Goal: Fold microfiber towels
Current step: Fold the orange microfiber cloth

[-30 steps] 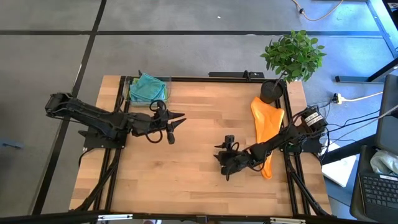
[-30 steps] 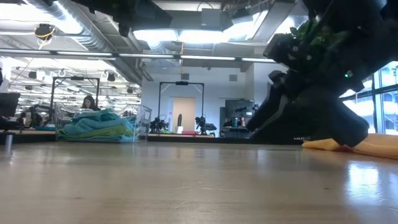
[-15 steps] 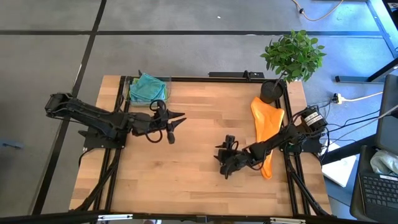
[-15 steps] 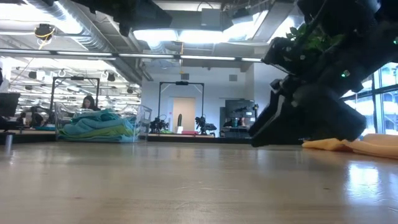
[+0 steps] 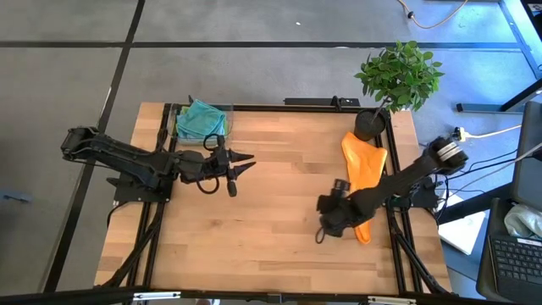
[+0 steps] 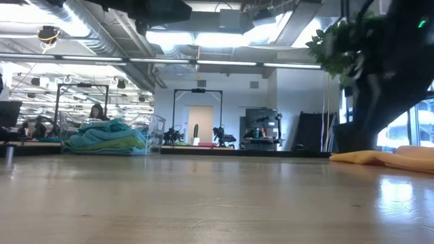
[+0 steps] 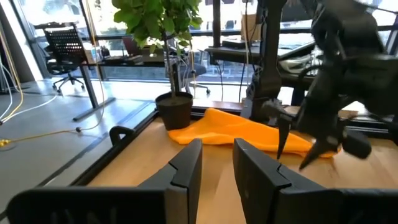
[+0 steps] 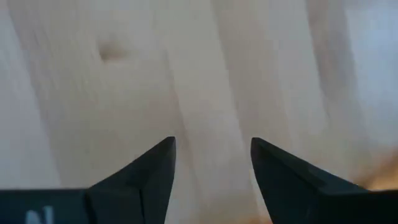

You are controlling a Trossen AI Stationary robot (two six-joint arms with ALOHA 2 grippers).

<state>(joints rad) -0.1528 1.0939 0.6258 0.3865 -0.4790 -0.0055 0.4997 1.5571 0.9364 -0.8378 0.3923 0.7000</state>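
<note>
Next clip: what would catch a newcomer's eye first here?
The orange towel lies rumpled along the table's right edge, just in front of a potted plant at the far right corner. The right tool hangs open over bare wood beside that towel, empty. At the far left corner, a heap of teal towels sits in a clear bin, with the left tool nearby, holding nothing.

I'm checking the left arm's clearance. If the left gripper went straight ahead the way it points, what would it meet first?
Probably the orange towel beside the plant pot; bare table lies before the left gripper. Depth is uncertain.
</note>
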